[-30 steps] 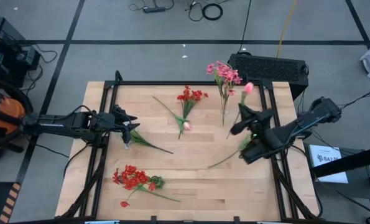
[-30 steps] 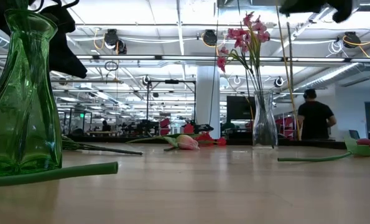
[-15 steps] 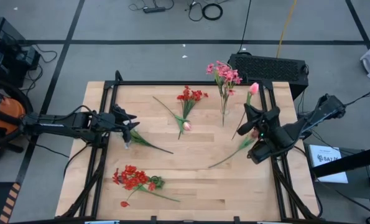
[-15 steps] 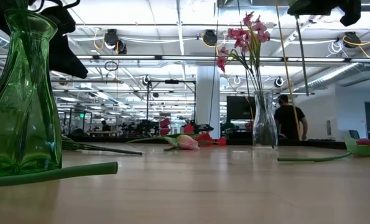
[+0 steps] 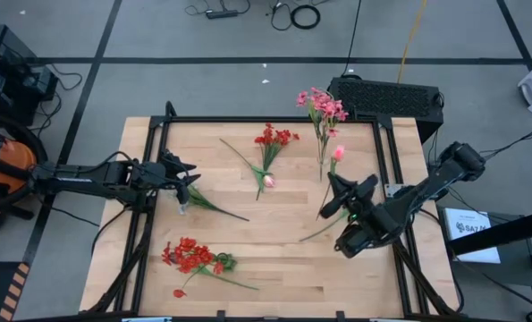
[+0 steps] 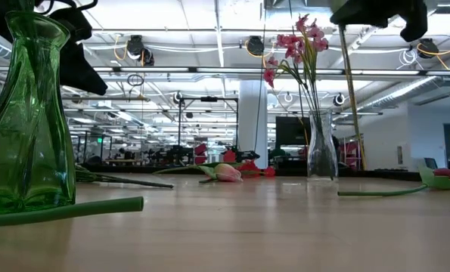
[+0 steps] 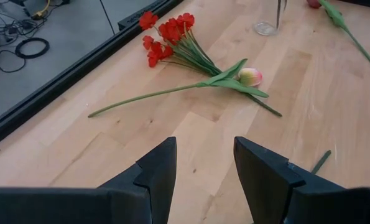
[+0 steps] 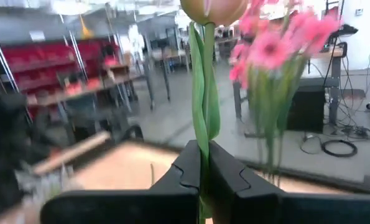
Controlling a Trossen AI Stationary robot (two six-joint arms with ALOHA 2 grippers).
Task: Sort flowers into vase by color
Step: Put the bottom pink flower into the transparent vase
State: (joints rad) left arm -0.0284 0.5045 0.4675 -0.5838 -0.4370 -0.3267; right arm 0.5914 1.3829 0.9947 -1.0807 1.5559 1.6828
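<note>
My right gripper (image 5: 344, 199) hovers above the table's right half, shut on a pink tulip whose bud (image 5: 337, 153) shows in the high view. The gripper also shows at the low view's top edge (image 6: 376, 11). The clear vase (image 6: 321, 155) holds pink blooms (image 5: 321, 107) near the far edge. My left gripper (image 5: 187, 183) is open over the left side, by the green vase (image 6: 24, 113). A red cluster (image 5: 274, 136) and a pink tulip bud (image 7: 250, 76) lie mid-table, and another red cluster (image 5: 192, 258) stands in the green vase near the near edge. My right gripper pinches the tulip's stem (image 8: 202, 134) between its two fingers, some way below the bud (image 8: 212, 6). The fingers come about level from the table's right and lie across the stem. The tulip is lifted clear and nearly upright, with its lower stem (image 6: 352, 106) hanging below the fingers.
A long green stem with a dark bud (image 6: 444, 175) (image 5: 317, 231) lies on the table under the right gripper. Another green stem (image 5: 216, 207) lies beside the green vase. A black frame (image 5: 266, 119) rims the tabletop. Bare wood shows mid-table toward the near edge.
My right gripper, shut on the tulip throughout, first drifted slightly toward the table's right edge. It then carried the tulip toward the left and near edges, to the near side of the clear vase. A person in the room behind walked out of the low view.
</note>
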